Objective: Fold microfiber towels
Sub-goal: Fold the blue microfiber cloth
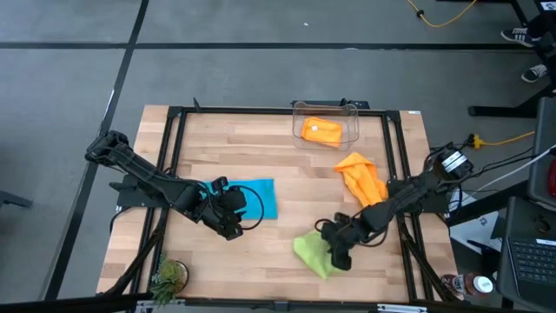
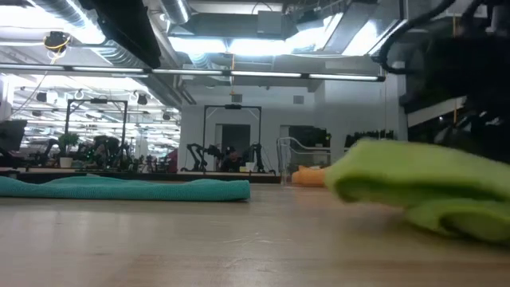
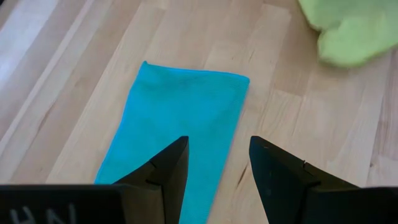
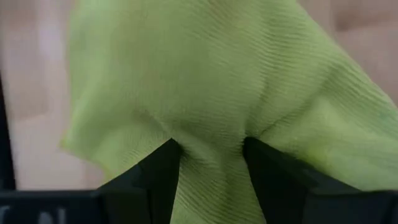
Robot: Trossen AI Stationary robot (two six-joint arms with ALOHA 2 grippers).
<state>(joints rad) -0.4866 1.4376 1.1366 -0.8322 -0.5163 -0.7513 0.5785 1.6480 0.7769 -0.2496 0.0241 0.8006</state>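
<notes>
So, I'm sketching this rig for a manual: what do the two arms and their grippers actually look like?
Both arms are dark, nearly black, slim and jointed, with black cables looping beside them. The left gripper is all dark. The right arm carries a small white-labelled block near its base. Each gripper, like the right gripper, ends in two flat, tapered dark fingers.

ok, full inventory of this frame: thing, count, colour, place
Teal-blue towel: 1, folded flat, table's left-centre.
Lime green towel: 1, crumpled, near the front edge, right of centre.
Orange towels: 2; one loose on the right side, one inside the bin.
Clear plastic bin: 1, back edge, centre-right.
Small plant: 1, green, front-left corner.
Left gripper: open, over the teal-blue towel's left end.
Right gripper: part open, over the lime green towel.
</notes>
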